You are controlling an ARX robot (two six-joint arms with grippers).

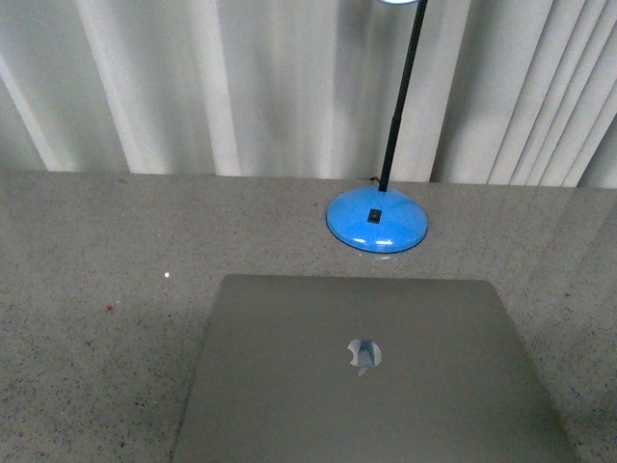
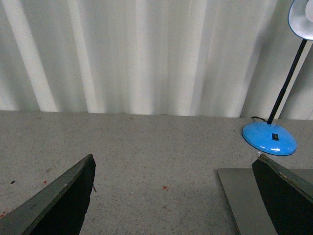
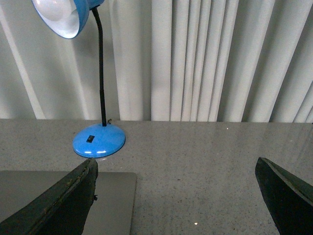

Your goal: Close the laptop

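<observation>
The laptop [image 1: 366,376] lies shut and flat on the table, its plain grey-silver lid up with the shiny apple logo [image 1: 363,355] in the middle. Its keyboard and screen are hidden. A corner of the lid shows in the left wrist view [image 2: 247,198] and in the right wrist view [image 3: 112,196]. Neither arm shows in the front view. My left gripper [image 2: 176,196] is open and empty over bare table beside the laptop. My right gripper [image 3: 178,196] is open and empty over bare table on the laptop's other side.
A blue desk lamp stands on its round base [image 1: 377,220] just behind the laptop, its black neck [image 1: 400,96] rising out of the front view; its shade [image 3: 61,17] shows in the right wrist view. Grey speckled table [image 1: 96,338] reaches back to white curtains [image 1: 241,87].
</observation>
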